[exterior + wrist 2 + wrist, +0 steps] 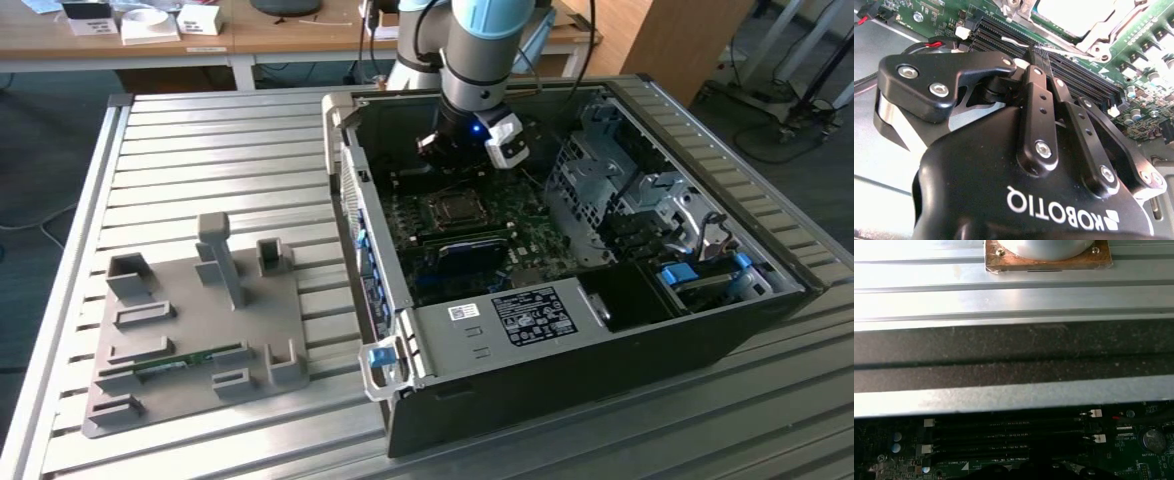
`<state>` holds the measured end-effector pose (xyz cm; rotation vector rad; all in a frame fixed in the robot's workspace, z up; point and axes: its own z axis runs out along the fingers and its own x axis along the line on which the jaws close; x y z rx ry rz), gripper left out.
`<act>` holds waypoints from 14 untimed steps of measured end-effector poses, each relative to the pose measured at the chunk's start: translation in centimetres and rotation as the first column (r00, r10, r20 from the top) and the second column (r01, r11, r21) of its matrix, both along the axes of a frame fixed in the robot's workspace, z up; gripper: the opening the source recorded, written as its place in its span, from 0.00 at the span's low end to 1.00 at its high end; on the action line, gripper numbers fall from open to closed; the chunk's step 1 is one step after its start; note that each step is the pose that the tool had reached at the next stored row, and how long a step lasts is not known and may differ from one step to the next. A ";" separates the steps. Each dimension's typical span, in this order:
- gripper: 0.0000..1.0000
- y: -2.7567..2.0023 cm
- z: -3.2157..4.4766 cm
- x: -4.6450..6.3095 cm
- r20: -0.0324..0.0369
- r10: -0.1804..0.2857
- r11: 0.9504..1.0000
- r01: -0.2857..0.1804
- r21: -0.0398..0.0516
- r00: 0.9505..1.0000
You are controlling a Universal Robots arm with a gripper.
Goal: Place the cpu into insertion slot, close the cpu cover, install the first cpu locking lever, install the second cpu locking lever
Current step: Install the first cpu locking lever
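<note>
My gripper reaches down into the open computer case, just behind the insertion slot on the green motherboard. In the second wrist view the black fingers are shut together with nothing visible between them, and the gripper tips sit over the black memory slots. Just beyond lies the cpu, bright and silvery, sitting in the socket with the silvery cpu cover framing it. A thin silvery rod runs along the socket's near edge, close to the fingertips.
The case wall and the slatted metal table lie beyond the memory slots. Drive cages fill the case at the exterior view's right. A grey fixture plate with a small green board stands at the exterior view's left.
</note>
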<state>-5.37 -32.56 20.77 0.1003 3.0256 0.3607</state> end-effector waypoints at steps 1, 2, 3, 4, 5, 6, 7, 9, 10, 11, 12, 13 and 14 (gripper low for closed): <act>0.11 0.00 0.00 0.0 0.000 0.000 1.000 0.000 0.000 1.000; 0.11 0.00 0.00 0.0 0.000 0.000 1.000 0.000 0.000 1.000; 0.11 0.00 0.00 0.0 0.000 0.000 1.000 0.000 0.000 1.000; 0.11 -0.01 -0.01 0.0 0.000 0.000 1.000 0.000 0.000 1.000; 0.11 -0.01 -0.02 0.0 0.001 0.000 1.000 0.000 0.000 1.000; 0.11 -0.02 -0.05 0.0 0.002 0.000 1.000 0.000 0.000 1.000; 0.11 -0.03 -0.09 0.0 0.003 0.000 1.000 0.000 0.001 1.000; 0.11 -0.07 -0.21 0.0 0.006 0.000 1.000 0.000 0.002 1.000; 0.11 -0.10 -0.27 0.0 0.007 0.000 1.000 0.000 0.002 1.000; 0.11 -0.12 -0.33 0.0 0.008 0.000 1.000 0.000 0.002 1.000; 0.11 -0.14 -0.39 0.0 0.010 0.000 1.000 0.000 0.002 1.000; 0.11 -0.14 -0.44 0.0 0.011 0.000 1.000 0.000 0.002 1.000; 0.11 -0.15 -0.47 0.0 0.012 0.000 1.000 0.000 0.002 1.000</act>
